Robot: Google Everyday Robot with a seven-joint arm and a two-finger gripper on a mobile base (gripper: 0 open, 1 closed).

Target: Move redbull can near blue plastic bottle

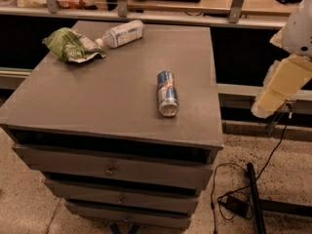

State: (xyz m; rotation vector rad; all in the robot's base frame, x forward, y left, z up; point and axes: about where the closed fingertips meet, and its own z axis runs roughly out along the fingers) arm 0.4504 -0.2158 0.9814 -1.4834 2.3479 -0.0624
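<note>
**On the grey worktop, redbull can well apart from blue plastic bottle**

The can lies on its side right of the middle, its silver end toward the front edge. The bottle lies on its side at the back left, its cap end just beside a green snack bag. Off the right edge hangs the gripper, touching nothing. Whether it is spread or closed cannot be told.

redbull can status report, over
Pincer off the cabinet right side, apart from the can. Redbull can on its side, front-right. Blue plastic bottle lying at back, green snack bag by its cap; nothing between them.
</note>
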